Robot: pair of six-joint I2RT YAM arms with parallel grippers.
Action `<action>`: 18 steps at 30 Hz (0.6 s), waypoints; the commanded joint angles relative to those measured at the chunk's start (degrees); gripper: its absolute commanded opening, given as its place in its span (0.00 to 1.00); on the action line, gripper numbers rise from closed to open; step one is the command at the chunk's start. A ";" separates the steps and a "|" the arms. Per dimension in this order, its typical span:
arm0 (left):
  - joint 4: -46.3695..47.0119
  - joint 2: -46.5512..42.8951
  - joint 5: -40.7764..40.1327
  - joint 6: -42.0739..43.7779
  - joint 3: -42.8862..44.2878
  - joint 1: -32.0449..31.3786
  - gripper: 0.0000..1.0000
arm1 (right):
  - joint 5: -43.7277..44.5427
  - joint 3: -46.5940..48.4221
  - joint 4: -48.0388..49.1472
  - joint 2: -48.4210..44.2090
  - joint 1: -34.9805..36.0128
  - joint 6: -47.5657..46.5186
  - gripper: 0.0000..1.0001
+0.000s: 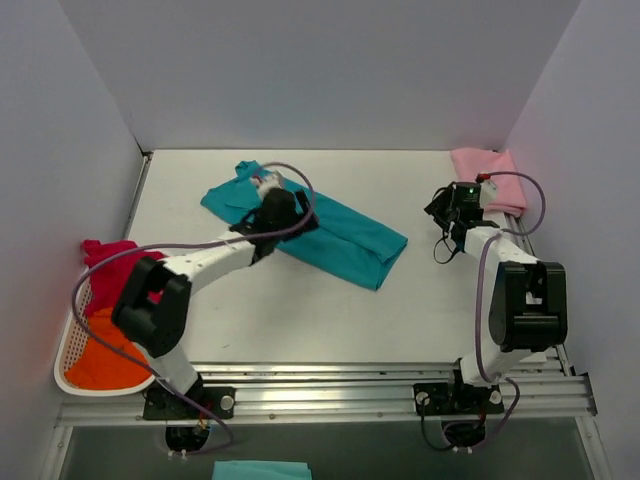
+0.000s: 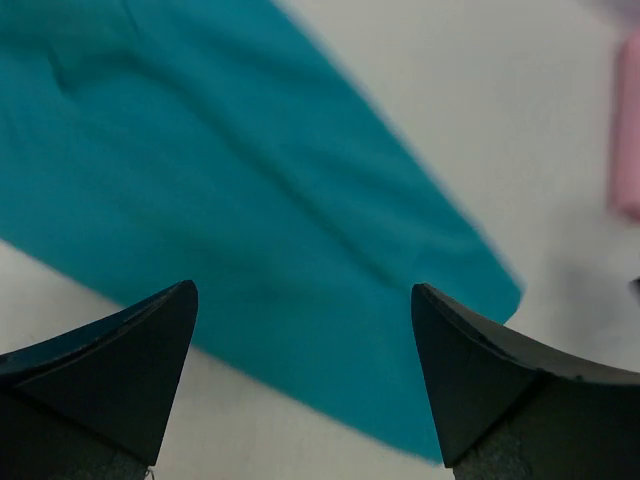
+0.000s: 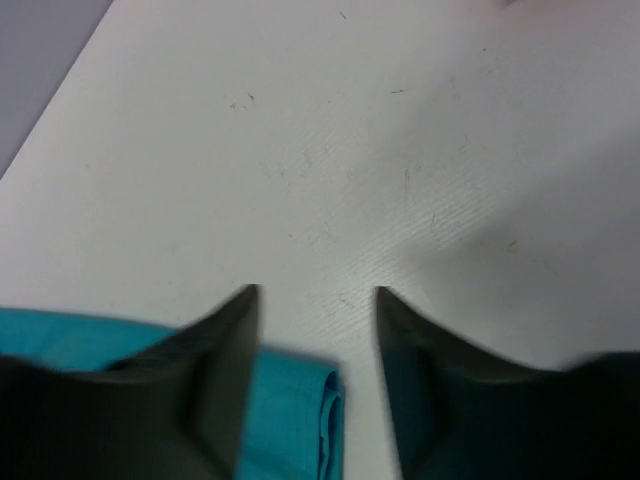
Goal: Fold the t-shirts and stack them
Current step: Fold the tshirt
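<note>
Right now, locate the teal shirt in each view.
Top external: teal shirt, centre-left of the table.
Left wrist: fills the upper left and centre.
Right wrist: bottom edge, left of centre.
Shared landmark: its folded end, visible in all three.

Overall light: bright, even and diffuse, falling from above; the table (image 1: 300, 320) and the pale walls read almost uniformly.
Shadows: soft and faint; a weak grey patch lies on the table at the right of the right wrist view.
Colour cast: a reddish tint on the left wall beside the basket (image 1: 68, 345).
Top view: fairly sharp throughout.
Left wrist view: the teal t-shirt (image 2: 230, 200) has smeared edges; the pale pink t-shirt (image 2: 628, 130) at the right edge is a blur; the left gripper (image 2: 302, 287) looks crisper.
Right wrist view: the right gripper (image 3: 316, 291) is dark, soft and unfocused; the table's fine scratches show clearly.
</note>
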 commanded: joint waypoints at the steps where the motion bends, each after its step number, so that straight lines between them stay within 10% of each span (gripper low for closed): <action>1: 7.61 2.18 1.08 -12.52 -9.03 -9.35 0.97 | 0.28 -1.65 0.27 -6.23 0.51 -0.74 0.59; 4: 8.20 0.34 -4.95 -16.23 -13.01 -17.41 0.97 | 0.81 -2.97 -0.17 -9.13 0.51 -0.57 0.89; 18: 14.86 7.80 -1.83 -32.83 -13.62 -27.56 0.97 | 3.80 -3.33 -3.59 -12.04 0.07 -1.18 0.91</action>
